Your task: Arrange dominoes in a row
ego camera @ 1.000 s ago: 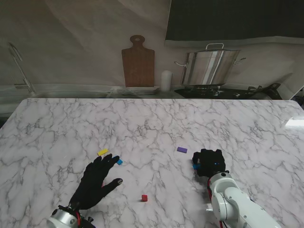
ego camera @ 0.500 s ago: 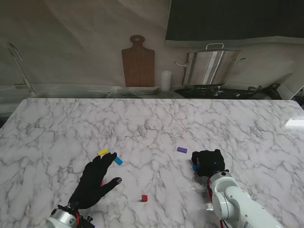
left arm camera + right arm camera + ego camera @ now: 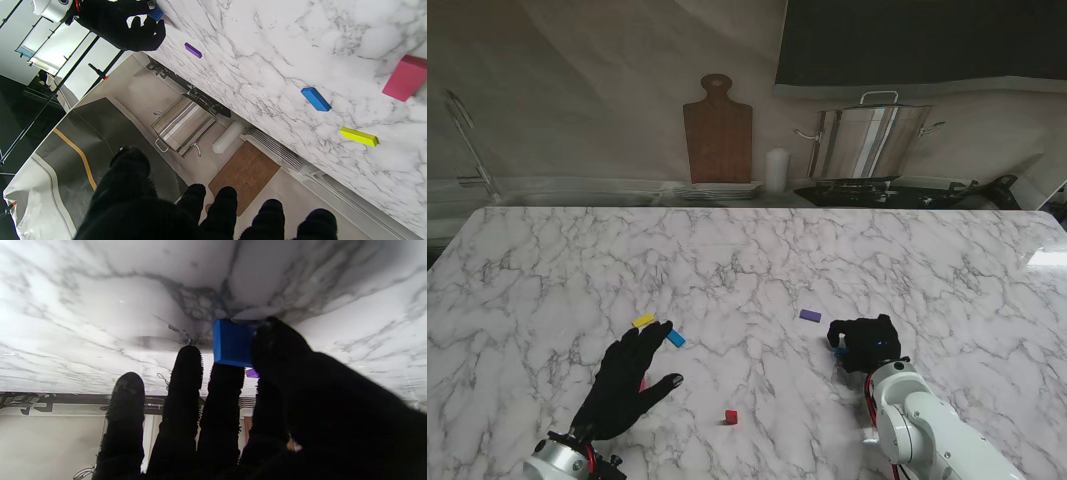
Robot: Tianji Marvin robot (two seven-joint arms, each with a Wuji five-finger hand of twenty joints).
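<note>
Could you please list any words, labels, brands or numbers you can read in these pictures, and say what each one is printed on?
None can be read. The dominoes, such as the yellow domino and the blue domino at the right hand's fingers, show plain coloured faces. The steel pot and the cutting board show no marking that I can make out.

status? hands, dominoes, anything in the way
Right hand shut on a blue domino, low at the table. Left hand open, holding nothing. Yellow, light-blue, purple, red dominoes scattered, no row yet. No obstruction seen.
</note>
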